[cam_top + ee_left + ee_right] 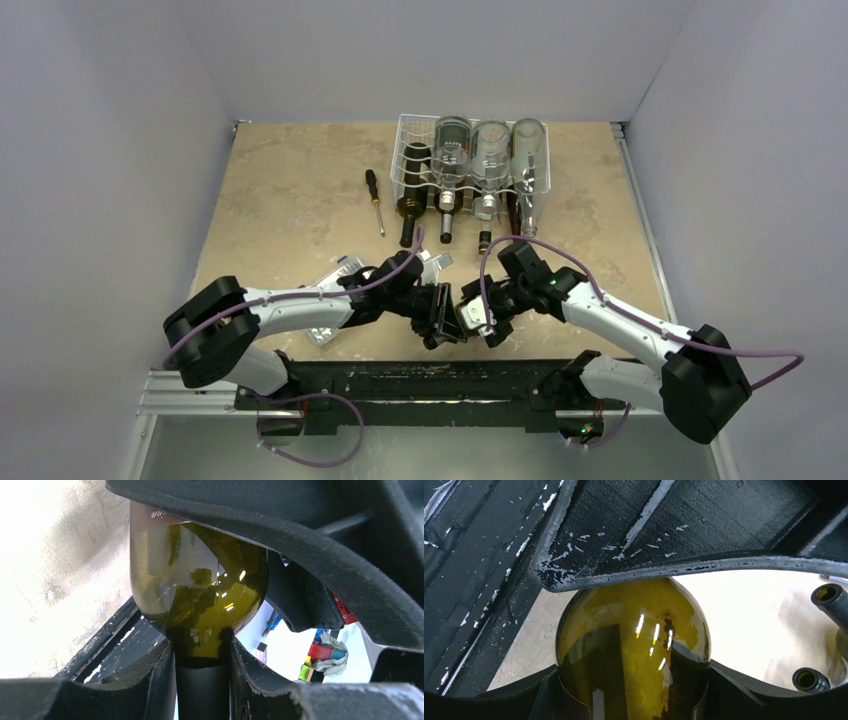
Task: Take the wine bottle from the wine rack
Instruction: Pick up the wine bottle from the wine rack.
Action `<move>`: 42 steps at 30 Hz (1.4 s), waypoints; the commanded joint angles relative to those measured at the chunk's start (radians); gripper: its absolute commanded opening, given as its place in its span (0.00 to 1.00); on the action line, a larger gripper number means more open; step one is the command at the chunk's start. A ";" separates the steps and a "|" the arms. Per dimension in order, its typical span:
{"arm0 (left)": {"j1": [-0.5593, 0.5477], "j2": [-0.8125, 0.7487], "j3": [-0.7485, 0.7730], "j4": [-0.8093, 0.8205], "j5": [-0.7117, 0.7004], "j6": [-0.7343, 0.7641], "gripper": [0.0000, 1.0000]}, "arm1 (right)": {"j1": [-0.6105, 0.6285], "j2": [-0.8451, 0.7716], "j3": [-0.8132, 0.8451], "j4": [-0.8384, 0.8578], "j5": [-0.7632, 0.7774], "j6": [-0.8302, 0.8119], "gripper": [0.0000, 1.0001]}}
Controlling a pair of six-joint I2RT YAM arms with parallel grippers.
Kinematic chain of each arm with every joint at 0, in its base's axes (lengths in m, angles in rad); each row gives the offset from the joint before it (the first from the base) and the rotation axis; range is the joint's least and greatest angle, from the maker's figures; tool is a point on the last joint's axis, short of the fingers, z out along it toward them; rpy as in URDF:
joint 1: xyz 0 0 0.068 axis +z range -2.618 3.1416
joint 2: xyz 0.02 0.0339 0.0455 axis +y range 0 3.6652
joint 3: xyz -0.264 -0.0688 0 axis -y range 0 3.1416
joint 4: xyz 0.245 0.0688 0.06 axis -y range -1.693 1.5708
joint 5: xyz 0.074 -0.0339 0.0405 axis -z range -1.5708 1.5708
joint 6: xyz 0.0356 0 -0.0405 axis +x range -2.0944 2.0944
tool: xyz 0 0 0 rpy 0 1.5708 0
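Note:
A green wine bottle [200, 595] with a black foil neck is held between both grippers, low over the table's front edge. My left gripper [202, 680] is shut on its neck, below the shoulder. My right gripper [634, 700] is closing round its green body [634, 645]. In the top view the two grippers, left [440, 315] and right [482, 315], meet tip to tip and hide most of the bottle. The white wire wine rack [408, 150] stands at the back with several bottles lying in it.
A screwdriver [375, 200] lies left of the rack. Crumpled silvery pieces [345, 268] lie by the left arm. The open mouths of two rack bottles [828, 595] show at the right of the right wrist view. A black rail [400, 375] runs along the front edge.

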 commanded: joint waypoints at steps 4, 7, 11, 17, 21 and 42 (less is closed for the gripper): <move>-0.006 -0.020 0.034 0.185 0.044 -0.016 0.01 | 0.004 0.013 0.013 0.009 0.004 -0.013 0.61; -0.007 -0.024 0.027 0.195 0.046 -0.017 0.09 | 0.004 0.021 0.032 -0.006 -0.013 -0.010 0.26; -0.006 -0.035 0.012 0.203 0.045 -0.021 0.30 | 0.004 0.020 0.035 -0.013 -0.026 -0.002 0.07; -0.006 -0.056 -0.005 0.196 0.034 -0.021 0.60 | 0.003 0.015 0.046 -0.024 -0.042 0.005 0.01; -0.006 -0.060 -0.001 0.164 0.028 -0.004 0.70 | -0.006 0.013 0.057 -0.029 -0.058 0.021 0.00; -0.017 -0.361 -0.109 0.066 -0.264 0.208 0.85 | -0.125 -0.035 0.106 -0.085 -0.218 0.066 0.00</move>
